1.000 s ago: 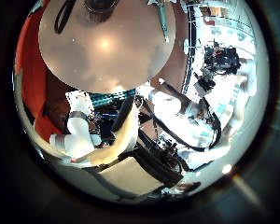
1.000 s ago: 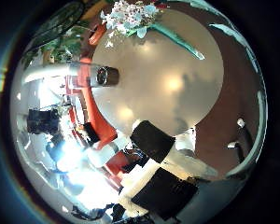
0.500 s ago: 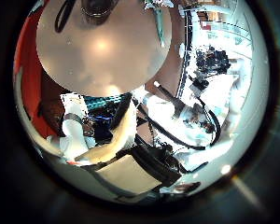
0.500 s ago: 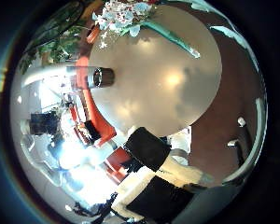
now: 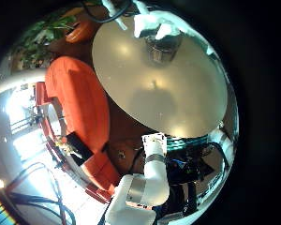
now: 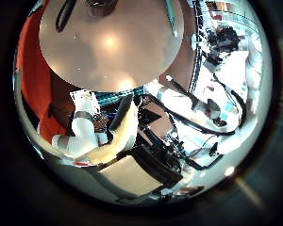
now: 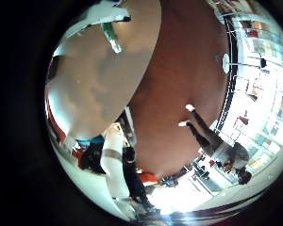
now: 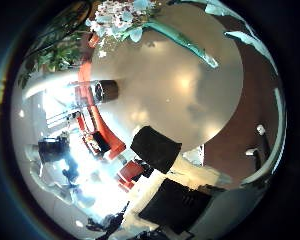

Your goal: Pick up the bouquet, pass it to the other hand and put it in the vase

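The left hand point(image 6: 90, 141) hung over the round desk point(image 5: 169, 80) with its fingers point(image 5: 155, 155) straight, holding nothing. The vase point(image 5: 162, 49) stood upright on the desk, close by that hand's fingertips. The right hand point(image 8: 155, 148) also held nothing, fingers relaxed. The bouquet point(image 8: 125, 15) lay at the desk's far edge from it, stems point(image 8: 185, 42) on the desk.
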Controlling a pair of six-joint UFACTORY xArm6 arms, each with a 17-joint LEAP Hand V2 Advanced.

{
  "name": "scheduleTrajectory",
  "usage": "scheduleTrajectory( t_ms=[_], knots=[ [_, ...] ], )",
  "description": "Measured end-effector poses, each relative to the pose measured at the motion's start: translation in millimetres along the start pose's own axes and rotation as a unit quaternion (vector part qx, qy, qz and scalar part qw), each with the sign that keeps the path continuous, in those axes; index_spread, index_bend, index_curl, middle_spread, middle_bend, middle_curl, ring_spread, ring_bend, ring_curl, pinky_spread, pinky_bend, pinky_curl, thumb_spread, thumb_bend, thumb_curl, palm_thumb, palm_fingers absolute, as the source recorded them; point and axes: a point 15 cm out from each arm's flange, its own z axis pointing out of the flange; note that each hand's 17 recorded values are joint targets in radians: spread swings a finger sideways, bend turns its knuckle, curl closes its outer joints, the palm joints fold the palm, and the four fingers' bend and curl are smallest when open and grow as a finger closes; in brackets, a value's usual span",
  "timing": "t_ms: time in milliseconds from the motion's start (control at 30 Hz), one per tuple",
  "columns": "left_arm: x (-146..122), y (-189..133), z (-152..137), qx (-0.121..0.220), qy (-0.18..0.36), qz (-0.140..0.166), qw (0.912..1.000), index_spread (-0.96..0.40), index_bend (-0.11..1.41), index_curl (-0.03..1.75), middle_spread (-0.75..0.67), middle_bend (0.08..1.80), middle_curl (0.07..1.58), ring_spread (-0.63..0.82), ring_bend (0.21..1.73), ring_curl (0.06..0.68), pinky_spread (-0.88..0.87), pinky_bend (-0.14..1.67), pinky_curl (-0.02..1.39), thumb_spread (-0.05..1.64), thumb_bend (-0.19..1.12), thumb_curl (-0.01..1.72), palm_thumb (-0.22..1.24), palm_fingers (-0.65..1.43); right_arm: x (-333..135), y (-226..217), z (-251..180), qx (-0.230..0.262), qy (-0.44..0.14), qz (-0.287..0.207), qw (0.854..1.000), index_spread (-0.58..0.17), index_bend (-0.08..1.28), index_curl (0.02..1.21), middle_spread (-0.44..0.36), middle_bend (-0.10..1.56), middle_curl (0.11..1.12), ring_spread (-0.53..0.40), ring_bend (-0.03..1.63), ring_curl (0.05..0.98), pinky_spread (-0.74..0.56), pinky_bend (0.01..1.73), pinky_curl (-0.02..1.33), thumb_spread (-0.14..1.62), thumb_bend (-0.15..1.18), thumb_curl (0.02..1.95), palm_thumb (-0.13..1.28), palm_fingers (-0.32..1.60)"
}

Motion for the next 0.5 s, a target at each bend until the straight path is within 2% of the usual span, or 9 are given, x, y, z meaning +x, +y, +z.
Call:
scheduleTrajectory(
  t_ms=[267, 367, 500],
  knots=[
    [-3.7, -6.7, 1.1, 0.012, 0.006, 0.041, 0.9991, -0.05, 0.19, 0.44, 0.26, 0.18, 0.31, 0.47, 0.45, 0.172, 0.47, 0.19, 0.30, 1.15, -0.02, 0.30, 0.28, 0.27, 0.7, -56.5, 19.8, -0.034, -0.014, 0.066, 0.997, -0.251, 0.18, 0.33, -0.099, 0.54, 0.46, -0.224, 1.07, 0.308, -0.11, 0.88, 0.12, 1.10, -0.02, 0.31, 0.33, 0.57],
    [-5.6, -5.4, 2.0, 0.013, 0.005, 0.051, 0.9986, -0.05, 0.19, 0.44, 0.26, 0.18, 0.31, 0.47, 0.45, 0.174, 0.47, 0.19, 0.30, 1.16, -0.02, 0.29, 0.27, 0.27, -14.7, -65.7, 31.8, -0.049, -0.005, 0.071, 0.996, -0.247, 0.19, 0.34, -0.101, 0.55, 0.46, -0.230, 1.07, 0.313, -0.13, 0.90, 0.11, 1.10, -0.02, 0.32, 0.35, 0.57],
    [-13.2, -1.9, 5.7, 0.010, 0.008, 0.051, 0.9986, -0.05, 0.19, 0.44, 0.26, 0.18, 0.31, 0.47, 0.45, 0.175, 0.47, 0.19, 0.30, 1.16, -0.02, 0.29, 0.27, 0.27, -25.9, -75.7, 56.1, -0.079, 0.002, 0.077, 0.994, -0.242, 0.20, 0.36, -0.103, 0.56, 0.47, -0.227, 1.08, 0.322, -0.14, 0.90, 0.09, 1.10, -0.02, 0.32, 0.35, 0.55]
  ],
)
